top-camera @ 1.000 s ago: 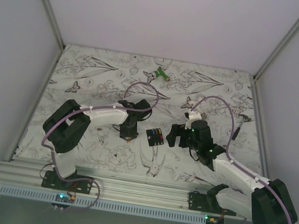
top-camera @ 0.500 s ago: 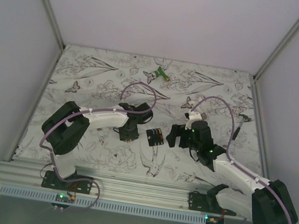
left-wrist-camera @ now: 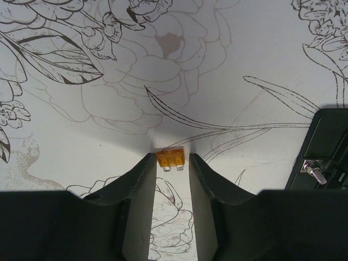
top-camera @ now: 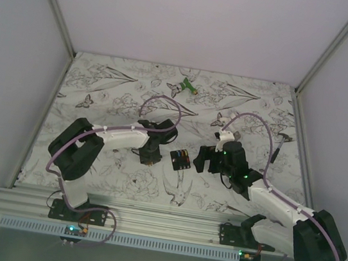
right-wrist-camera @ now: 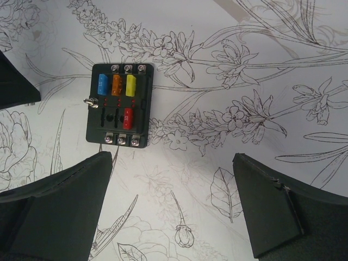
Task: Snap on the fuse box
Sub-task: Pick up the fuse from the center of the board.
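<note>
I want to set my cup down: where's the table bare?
Bare cloth: far left, between the left arm and wall; the near edge in front of the fuse box. Crowded: the middle, where the left gripper, part open around an orange fuse, and open right gripper flank it.

— What sort of place is this?
— A robot lab cell: plain white panels (top-camera: 189, 22) close in a counter (top-camera: 101, 94) covered with a flower-print sheet.
— What else says lab?
— The left arm (top-camera: 118, 135) and right arm (top-camera: 279, 210) bolted to an aluminium rail (top-camera: 168, 220) at its near edge, purple cable (top-camera: 253, 119) looped along them
</note>
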Controlling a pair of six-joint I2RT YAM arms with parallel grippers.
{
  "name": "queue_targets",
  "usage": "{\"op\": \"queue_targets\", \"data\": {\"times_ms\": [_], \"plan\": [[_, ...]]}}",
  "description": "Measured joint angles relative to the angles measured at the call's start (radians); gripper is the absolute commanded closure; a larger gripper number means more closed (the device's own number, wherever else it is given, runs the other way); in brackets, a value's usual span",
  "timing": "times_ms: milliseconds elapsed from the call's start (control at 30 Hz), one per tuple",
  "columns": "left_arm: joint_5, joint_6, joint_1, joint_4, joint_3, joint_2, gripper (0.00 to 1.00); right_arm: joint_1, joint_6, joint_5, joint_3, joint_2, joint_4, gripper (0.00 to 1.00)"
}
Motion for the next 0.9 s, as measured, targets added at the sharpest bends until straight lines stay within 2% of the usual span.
{"op": "queue_targets", "data": {"times_ms": [267, 733, 900], "plan": [[0.032, 0.001, 0.025, 0.025, -0.023, -0.016, 0.68, 0.0, 0.0, -0.012, 0.0, 0.0, 0.0, 0.0], [0.074, 0.029, 0.045, 0.035, -0.031, -0.023, 0.81, 0.0, 0.0, -0.032, 0.0, 0.0, 0.0, 0.0], [0.086, 0.069, 0.045, 0.045, -0.037, -0.033, 0.83, 0.006, 0.003, -0.061, 0.0, 0.0, 0.007, 0.0]]}}
